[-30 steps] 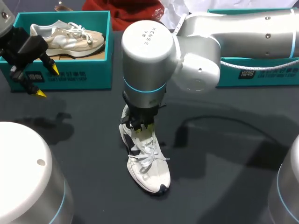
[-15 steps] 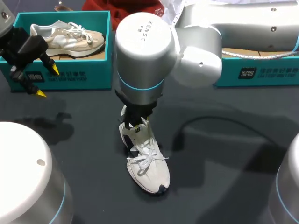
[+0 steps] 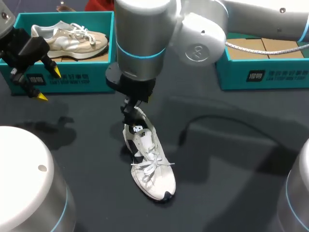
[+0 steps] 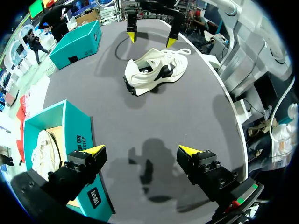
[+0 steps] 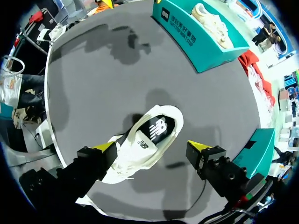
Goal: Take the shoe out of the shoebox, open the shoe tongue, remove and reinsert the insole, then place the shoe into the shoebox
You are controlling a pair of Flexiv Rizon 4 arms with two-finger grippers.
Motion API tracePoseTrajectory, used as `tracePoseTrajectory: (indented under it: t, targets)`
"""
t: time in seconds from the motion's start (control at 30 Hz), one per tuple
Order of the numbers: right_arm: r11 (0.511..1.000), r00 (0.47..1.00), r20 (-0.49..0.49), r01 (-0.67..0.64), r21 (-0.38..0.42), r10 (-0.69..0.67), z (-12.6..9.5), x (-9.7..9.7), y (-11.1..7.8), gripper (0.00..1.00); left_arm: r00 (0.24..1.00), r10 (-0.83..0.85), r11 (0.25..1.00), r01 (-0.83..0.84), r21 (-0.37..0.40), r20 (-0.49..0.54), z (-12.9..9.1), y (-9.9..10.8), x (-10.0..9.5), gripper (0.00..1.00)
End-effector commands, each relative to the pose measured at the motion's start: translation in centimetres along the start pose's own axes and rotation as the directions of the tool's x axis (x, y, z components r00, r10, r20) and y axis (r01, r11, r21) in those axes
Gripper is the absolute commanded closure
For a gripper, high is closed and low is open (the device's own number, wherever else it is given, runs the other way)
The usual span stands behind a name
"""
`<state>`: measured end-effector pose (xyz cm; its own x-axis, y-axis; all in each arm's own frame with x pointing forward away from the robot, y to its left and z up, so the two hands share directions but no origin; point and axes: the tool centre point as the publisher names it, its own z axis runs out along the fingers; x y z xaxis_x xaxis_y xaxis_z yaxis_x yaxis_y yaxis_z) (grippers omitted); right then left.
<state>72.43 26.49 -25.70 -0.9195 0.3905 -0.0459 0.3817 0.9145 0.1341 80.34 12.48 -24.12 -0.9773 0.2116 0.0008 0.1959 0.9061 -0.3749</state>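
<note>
Fingers of the right gripper (image 5: 152, 147) stand wide apart and hold nothing. The white shoe (image 5: 140, 144) sits below and between them on the dark table (image 3: 231, 183), and neither yellow tip touches it. The left gripper (image 4: 142, 150) is likewise spread wide and empty, above the table just beside the left shoebox (image 3: 63, 72) and well apart from the shoe.

That teal box holds a beige shoe (image 3: 72, 38). The right shoebox (image 3: 256, 72), also teal, shows a bare cardboard floor.

In the head view the right arm's wrist covers most of its own fingers, so their spread is clear only in the two wrist views. The right wrist view looks straight down into the shoe's collar, where a dark lining carries a white mark, while the gripper body hides the toe. The left wrist view gives the side profile, with a thick white sole and dark panels at the heel and midfoot. The head view shows the toe and the loose white laces.

The shoe stands upright on its sole near the table's middle, heel under the right gripper and toe towards the near edge. A cable's shadow (image 3: 207, 121) lies beside it.
</note>
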Motion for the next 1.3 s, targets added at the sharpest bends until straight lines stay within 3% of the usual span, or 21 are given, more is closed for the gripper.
tracePoseTrajectory:
  t: [0.03, 0.13, 0.17, 0.2, 0.27, 0.47, 0.97, 1.3]
  targets:
    - [0.988, 0.982, -0.108, 0.151, -0.042, -0.155, 0.2, -0.7, -0.7, 0.00, 1.000, 0.000, 1.000, 0.000, -0.002, -0.001, 0.0, 0.0, 0.0, 0.00]
    - [0.988, 0.982, -0.108, 0.151, -0.042, -0.155, 0.2, -0.7, -0.7, 0.00, 1.000, 0.000, 1.000, 0.000, -0.002, -0.001, 0.0, 0.0, 0.0, 0.00]
    - [0.971, 0.971, -0.085, 0.213, -0.110, -0.223, 0.3, -0.7, -0.6, 0.00, 1.000, 0.000, 1.000, 0.000, -0.002, -0.001, 0.0, 0.0, 0.0, 0.00]
    - [0.963, 0.964, -0.076, 0.243, -0.119, -0.253, 0.4, -0.8, -0.4, 0.00, 1.000, 0.000, 1.000, 0.000, -0.002, -0.001, 0.0, 0.0, 0.0, 0.00]
    - [0.961, 0.963, -0.018, 0.269, -0.063, -0.271, 0.8, -1.0, 0.2, 0.00, 1.000, 0.000, 1.000, 0.000, -0.002, -0.001, 0.0, 0.0, 0.0, 0.00]
    - [0.925, 0.928, 0.024, 0.373, -0.073, -0.372, 1.5, -1.7, 1.6, 0.00, 1.000, 0.000, 1.000, 0.000, -0.002, -0.001, 0.0, 0.0, 0.0, 0.00]
    - [0.852, 0.852, 0.051, 0.523, -0.016, -0.521, 4.5, -3.9, 4.0, 0.00, 1.000, 0.000, 1.000, 0.000, -0.002, -0.001, 0.0, 0.0, 0.0, 0.00]
    - [0.819, 0.818, 0.051, 0.573, 0.018, -0.573, 7.0, -4.4, 4.4, 0.00, 1.000, 0.000, 1.000, 0.000, -0.002, -0.001, 0.0, 0.0, 0.0, 0.00]
